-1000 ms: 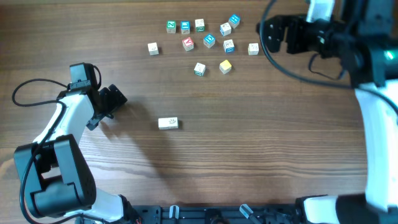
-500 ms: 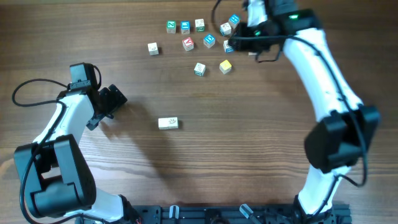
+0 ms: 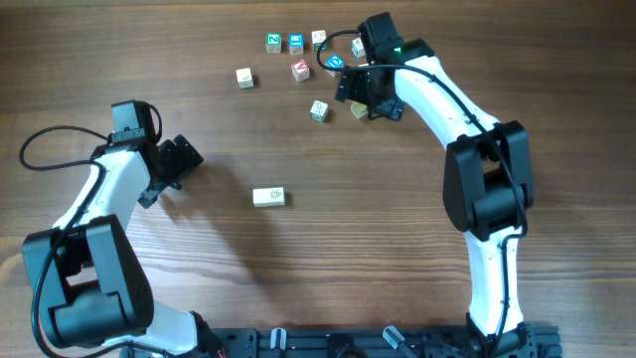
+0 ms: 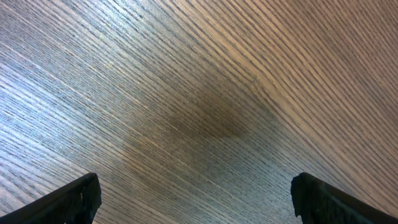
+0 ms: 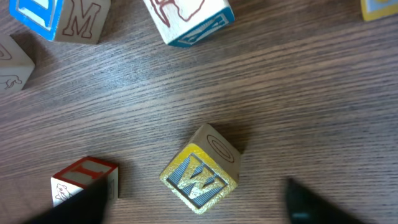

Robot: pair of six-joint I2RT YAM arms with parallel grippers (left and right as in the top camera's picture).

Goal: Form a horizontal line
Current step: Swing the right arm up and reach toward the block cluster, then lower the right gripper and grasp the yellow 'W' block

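Observation:
No horizontal line shows in any view; the small wooden letter cubes lie loose and scattered at the table's far middle. A yellow "W" cube (image 5: 200,168) rests on the wood, turned cornerwise. My right gripper (image 5: 196,198) is open, with one blurred dark finger on each side of the cube and neither touching it. From overhead, the right gripper (image 3: 366,96) hangs over that yellow cube (image 3: 358,109). My left gripper (image 3: 187,159) is open over bare wood at the left, and the left gripper (image 4: 196,202) holds nothing.
A red-edged cube (image 5: 84,180) sits just left of the yellow one. A blue-edged cube (image 5: 189,18) and an "M" cube (image 5: 84,18) lie farther off. Overhead, a whitish block (image 3: 268,197) lies alone mid-table and a white cube (image 3: 243,77) sits apart at the left.
The right arm has swung in from the far right, leftward and nearer, and its gripper now hangs over the yellow cube. The left arm has not moved.

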